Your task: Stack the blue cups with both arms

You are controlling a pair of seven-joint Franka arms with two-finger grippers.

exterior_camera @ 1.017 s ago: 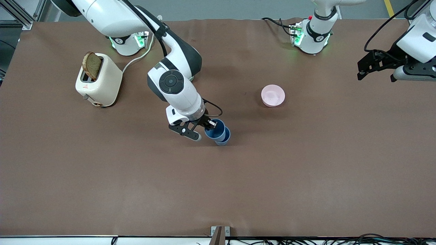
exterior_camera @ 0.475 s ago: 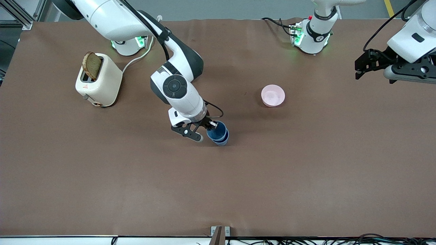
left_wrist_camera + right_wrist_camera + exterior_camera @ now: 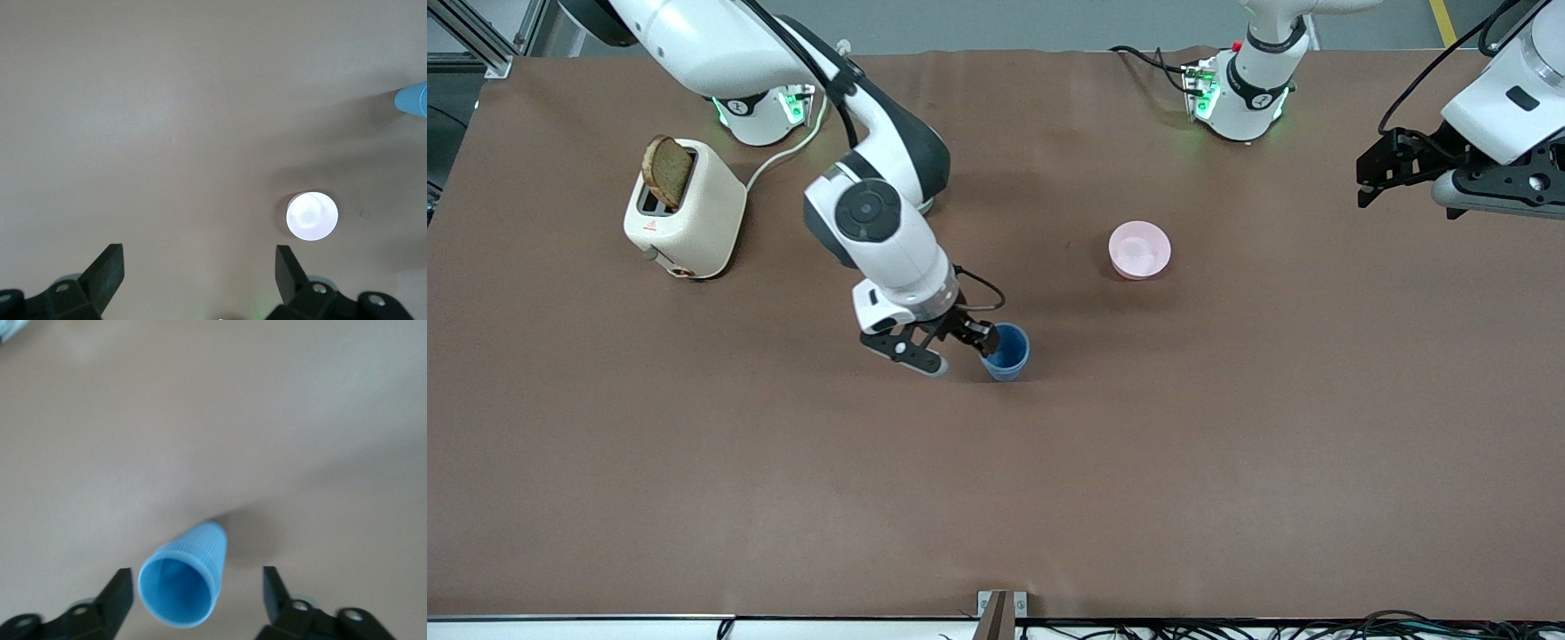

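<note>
Right gripper (image 3: 959, 347): low over the middle of the table (image 3: 1227, 444), fingers spread wide, holding nothing.
Blue cups (image 3: 1006, 352): upright on the table just beside the right gripper, toward the left arm's end; seen as a single blue tumbler, presumably one nested in the other, seam not made out. In the right wrist view, cup (image 3: 181, 586) between the open fingers (image 3: 115, 599), touching neither.
Left gripper (image 3: 1383, 173): high over the left arm's end of the table, fingers (image 3: 107, 270) parted, empty; arm waiting.
Pink bowl (image 3: 1139, 250): on the table, between the two grippers, well apart from the cups.
Toaster (image 3: 683, 210): near the right arm's base, slice of bread (image 3: 667, 171) standing in its slot.
</note>
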